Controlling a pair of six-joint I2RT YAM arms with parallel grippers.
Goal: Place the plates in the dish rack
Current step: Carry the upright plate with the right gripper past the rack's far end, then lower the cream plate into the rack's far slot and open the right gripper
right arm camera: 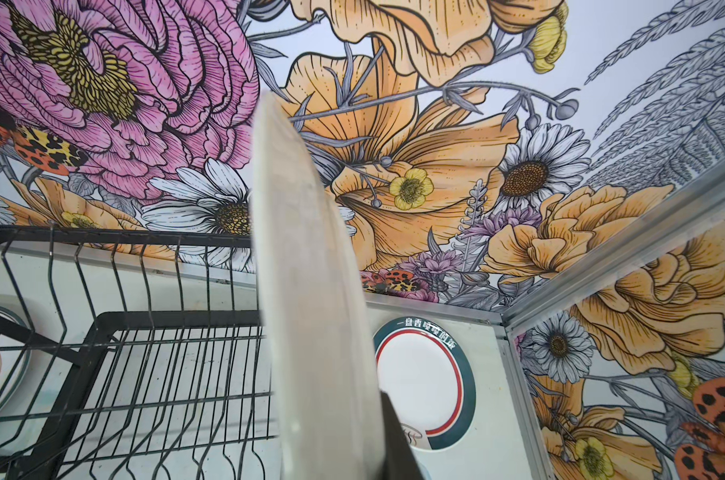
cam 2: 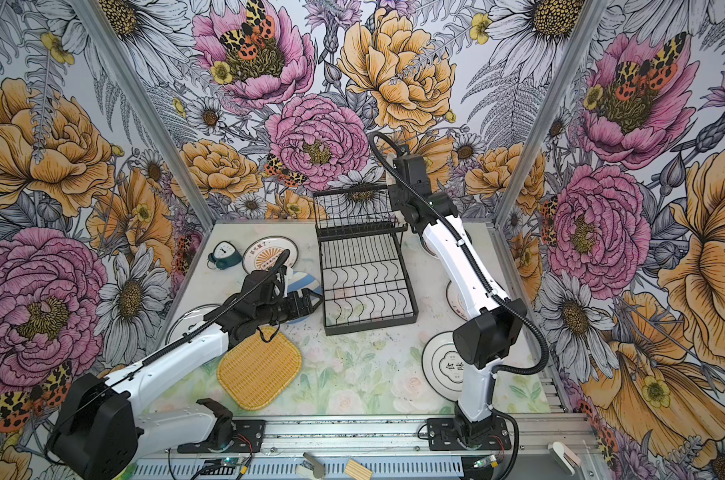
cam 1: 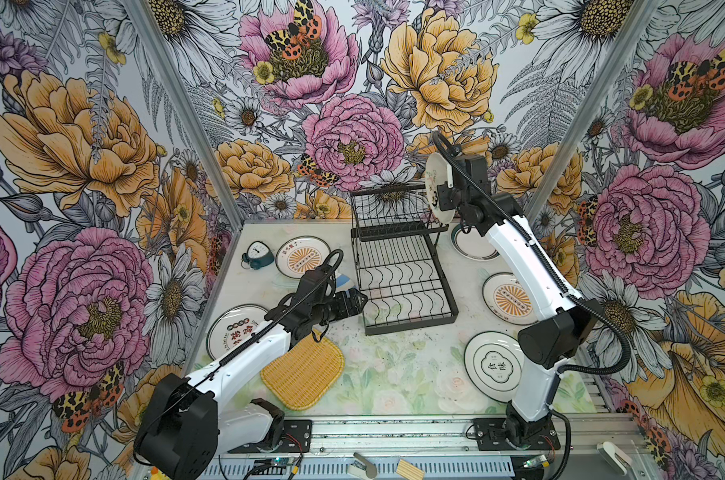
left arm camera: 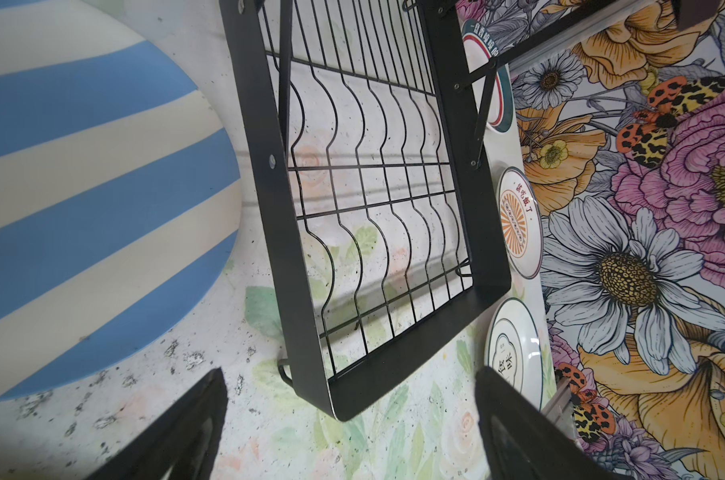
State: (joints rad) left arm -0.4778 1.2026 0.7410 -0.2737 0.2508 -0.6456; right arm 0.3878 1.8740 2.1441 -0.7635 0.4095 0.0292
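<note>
R pincer (cam 1: pixel 447 187) grips round white plate (cam 1: pixel 434 195) by rim, at black wire dish rack (cam 1: pixel 406 282). Rigid, prob. slick, breakable. L pincer (cam 1: pixel 354 303) gapes, empty.

In a top view the black-and-white right arm (cam 1: pixel 518 262) covers the right side of the raised white round plate (cam 1: pixel 434 187). In the right wrist view that plate stands edge-on and blurred, with its face unseen and its lower end cut off by the picture's edge.

The same arm hides parts of three other plates:
- the teal-rimmed white round plate (cam 1: pixel 470 251)
- the orange-sunburst white round plate (cam 1: pixel 504 297)
- the dark-ringed white round plate with two characters (cam 1: pixel 487 365)

The left wrist view's edge cuts off the blue-and-white striped round plate (left arm camera: pixel 103 187). In both top views the black-and-white left arm (cam 1: pixel 248 353) covers most of it, along with part of the white round plate with red-and-black characters (cam 1: pixel 227 332).
</note>
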